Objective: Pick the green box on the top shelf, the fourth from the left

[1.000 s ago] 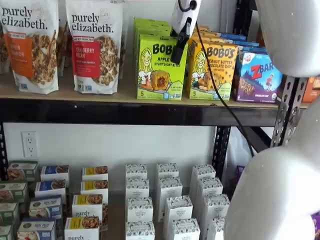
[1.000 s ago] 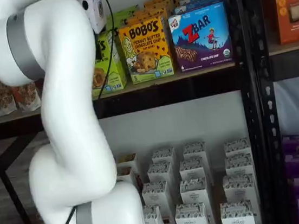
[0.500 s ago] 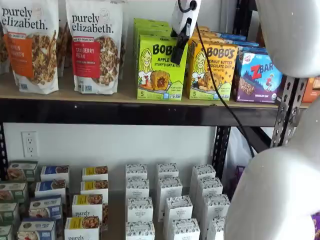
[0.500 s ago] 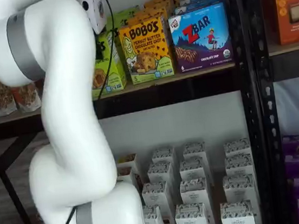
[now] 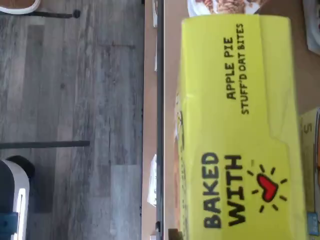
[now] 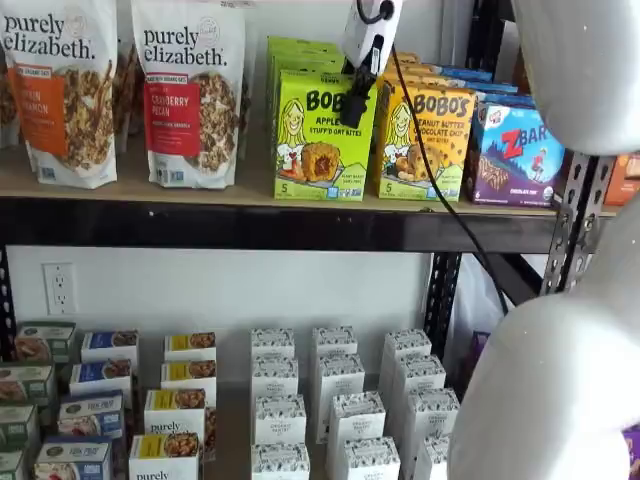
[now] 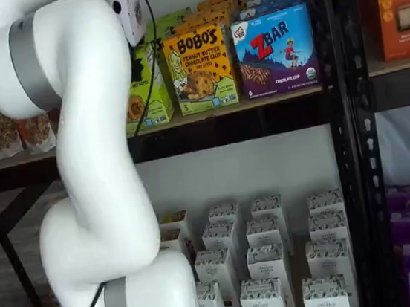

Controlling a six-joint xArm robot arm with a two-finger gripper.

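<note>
While one pincer [image 6: 355, 105] overlaps one green box [image 6: 318, 140], two granola bags [image 6: 190, 90] stand left.

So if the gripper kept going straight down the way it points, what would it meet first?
Most likely the top of the green box: the gripper hangs by its upper right corner, and the right half of the wrist view is mostly filled by that top panel. Depth is unclear.

top shelf [image 6: 200, 190], green box [image 6: 322, 135], granola bags [image 6: 190, 90], yellow box [image 6: 425, 140]
</note>
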